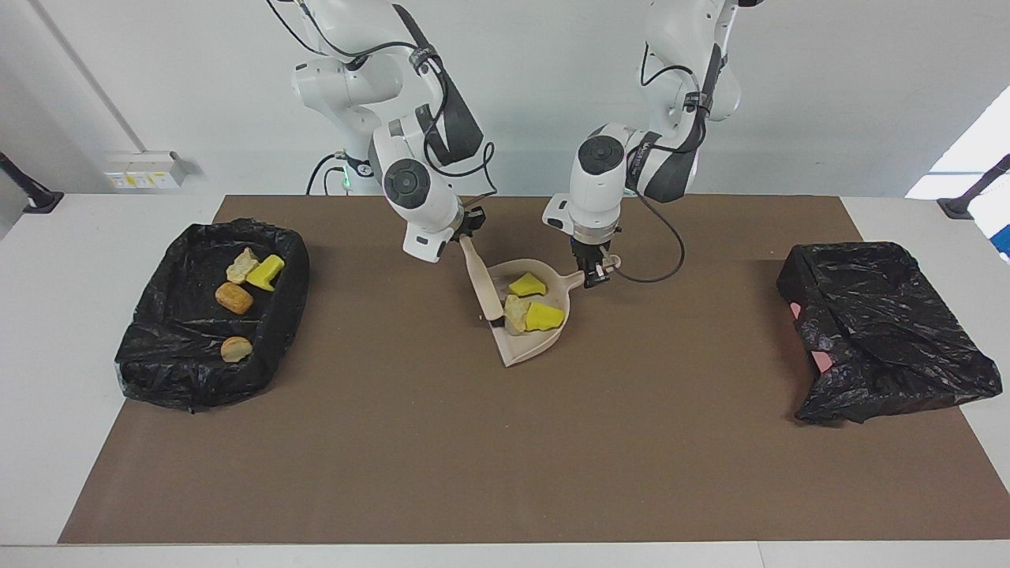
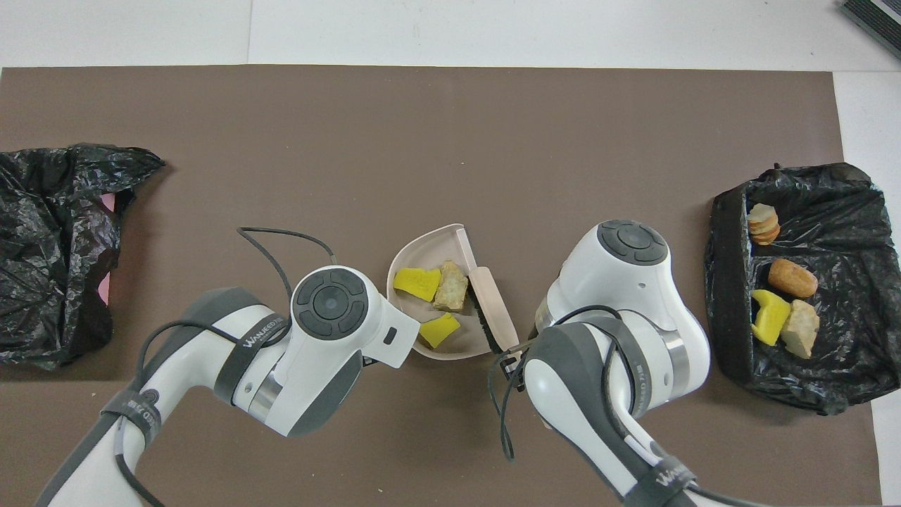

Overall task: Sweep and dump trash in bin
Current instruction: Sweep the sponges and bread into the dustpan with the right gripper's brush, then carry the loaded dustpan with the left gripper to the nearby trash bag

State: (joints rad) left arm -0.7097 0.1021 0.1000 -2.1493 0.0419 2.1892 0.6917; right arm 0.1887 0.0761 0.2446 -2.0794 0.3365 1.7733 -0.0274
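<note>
Facing view shows left end effector (image 1: 593, 272) clamping dustpan (image 1: 544, 341), right end effector (image 1: 465, 234) clamping brush (image 1: 483, 280); overhead hides both.

I am seeing a brown mat (image 1: 505, 457) covering the white table (image 1: 71, 260). A crumpled black bag (image 1: 884, 331) is lying at the left arm's end, with something pink (image 1: 821, 361) peeking from under it. A wall socket box (image 1: 146, 170) is sitting by the right arm's end.
</note>
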